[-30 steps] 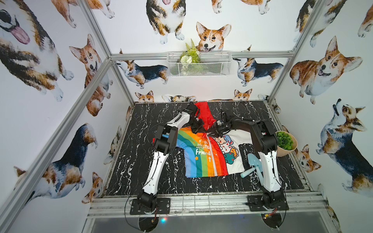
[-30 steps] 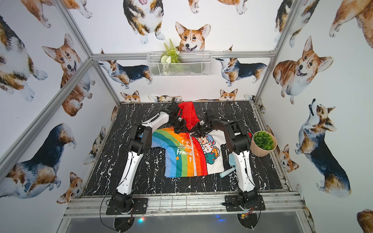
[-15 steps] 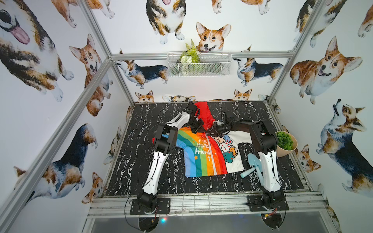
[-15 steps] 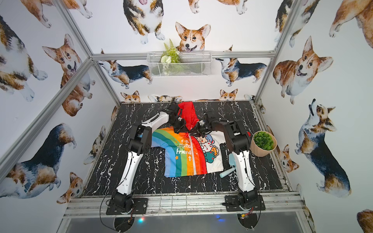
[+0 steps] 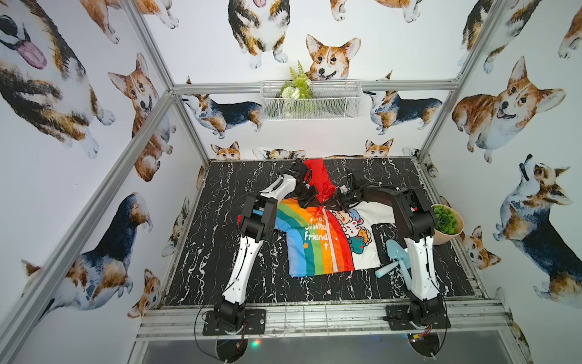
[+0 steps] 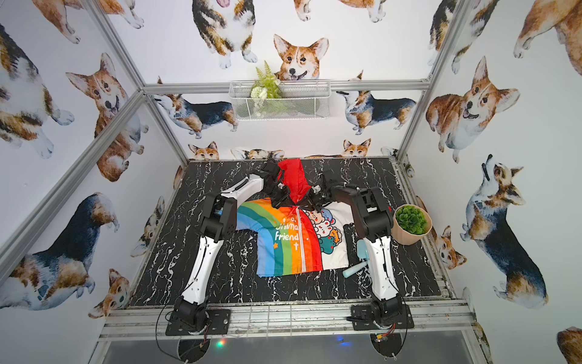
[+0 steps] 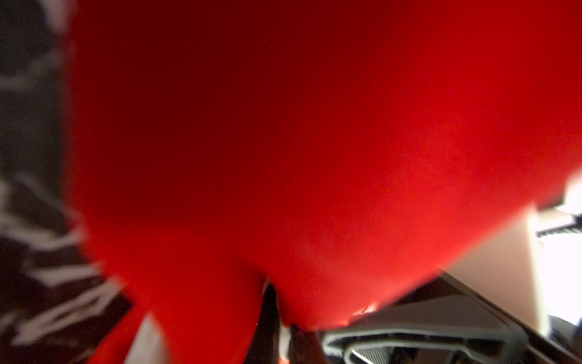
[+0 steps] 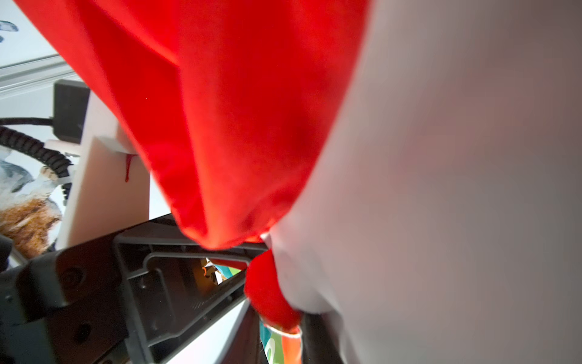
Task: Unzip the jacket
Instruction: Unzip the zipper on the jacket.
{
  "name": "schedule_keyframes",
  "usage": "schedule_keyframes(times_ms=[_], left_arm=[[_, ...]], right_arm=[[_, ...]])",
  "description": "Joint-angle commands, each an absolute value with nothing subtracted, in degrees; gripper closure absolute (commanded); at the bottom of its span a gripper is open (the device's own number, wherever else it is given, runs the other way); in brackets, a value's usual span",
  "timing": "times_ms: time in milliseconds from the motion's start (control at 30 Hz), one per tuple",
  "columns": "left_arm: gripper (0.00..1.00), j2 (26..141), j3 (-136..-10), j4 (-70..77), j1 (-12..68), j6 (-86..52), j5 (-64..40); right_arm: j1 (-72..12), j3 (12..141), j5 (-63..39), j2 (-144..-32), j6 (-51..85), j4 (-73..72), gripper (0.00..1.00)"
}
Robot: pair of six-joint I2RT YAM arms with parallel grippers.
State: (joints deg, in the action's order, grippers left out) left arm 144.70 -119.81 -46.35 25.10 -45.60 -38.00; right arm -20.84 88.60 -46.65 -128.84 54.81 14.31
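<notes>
Jacket (image 5: 324, 239) lies flat mid-frame in both top views, zipper (image 5: 330, 249) closed from collar to hem, red hood (image 5: 319, 179) toward the back wall. Step in hand, as I judge it: getting hold at the collar, top of the zipper.

My left gripper (image 5: 310, 201) is clenched on red collar fabric; its wrist view is nearly all red cloth. My right gripper (image 5: 335, 205) sits at the collar from the other side, cloth bunched against it. Its fingers very likely have cloth, but can't tell whether the pull tab is in them; it's hidden.

Next move needs the tab pinched, left holding the collar taut, then a straight pull toward the hem.

Surface: black marble-pattern table (image 5: 220, 252). Right of the jacket: blue trowel (image 5: 395, 255), potted plant (image 5: 447, 223). Corgi-print walls, wire basket (image 5: 310, 101) on the back wall.
</notes>
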Motion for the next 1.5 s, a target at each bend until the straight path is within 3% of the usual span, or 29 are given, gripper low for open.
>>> schedule_keyframes(times_ms=[0,233,1467], left_arm=[[1.0,146.6,-119.2,-59.1,25.4,-45.7,-28.6],[1.0,146.9,-122.2,-58.6,25.2,-46.3,-29.3],[1.0,146.6,-127.7,-54.0,24.2,-50.6,-31.1]], right_arm=[[-20.6,90.5,-43.2,-127.1,49.4,21.9,0.96],[-20.7,92.2,-42.5,-126.2,43.0,32.0,0.98],[-22.2,92.4,-42.8,-123.4,35.8,45.7,1.0]])
